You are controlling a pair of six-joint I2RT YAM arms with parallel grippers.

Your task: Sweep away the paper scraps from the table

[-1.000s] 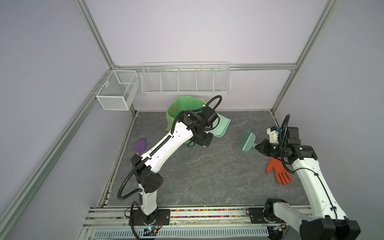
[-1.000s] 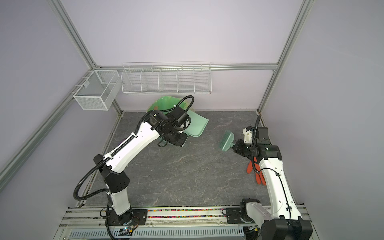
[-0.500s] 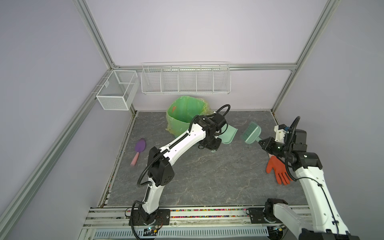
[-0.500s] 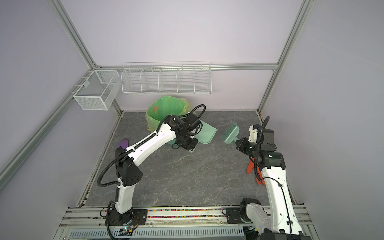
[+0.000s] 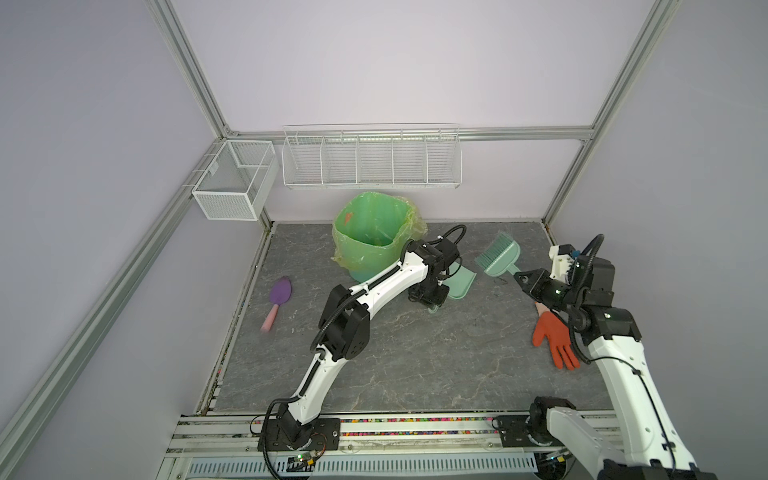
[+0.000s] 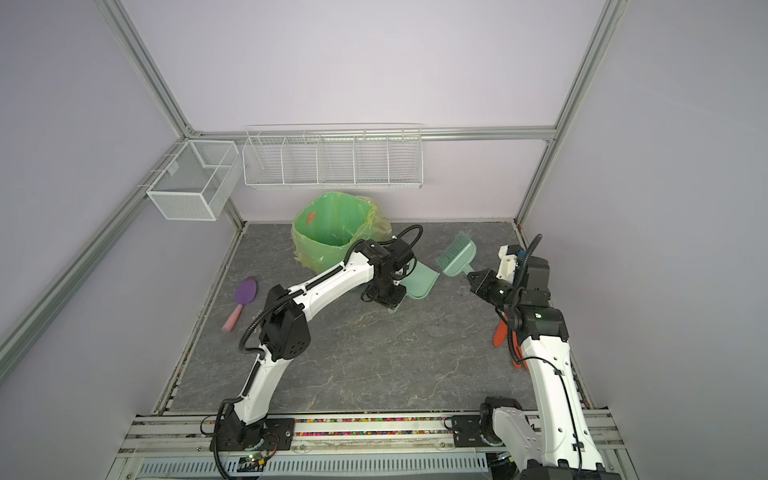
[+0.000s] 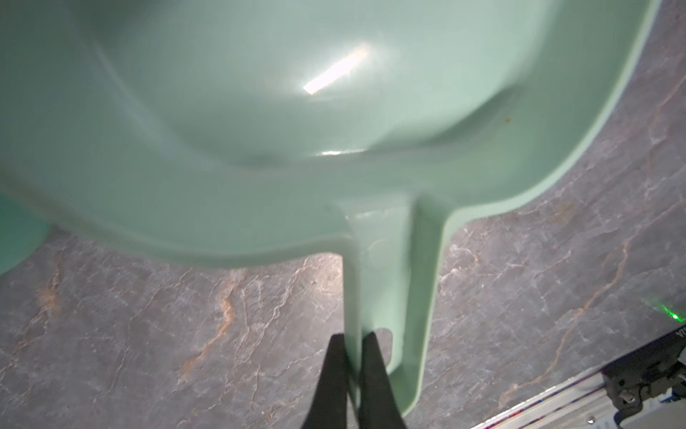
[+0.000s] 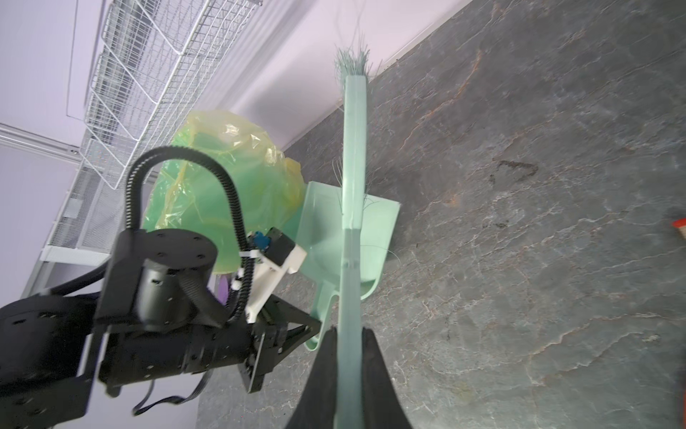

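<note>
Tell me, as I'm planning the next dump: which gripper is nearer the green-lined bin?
Left. The left gripper, shut on the dustpan, is just beside the bin; the right gripper, holding the brush, is farther away on the right.

You can read no text, label, brand or number in these views. On the black plate (image 7: 660, 356) at the edge of the left wrist view you see pale marks, too cut off to read.

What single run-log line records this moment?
left gripper: shut on pale green plastic dustpan handle | right gripper: shut on pale green bristle brush handle | dustpan: beside green-bagged bin
</note>
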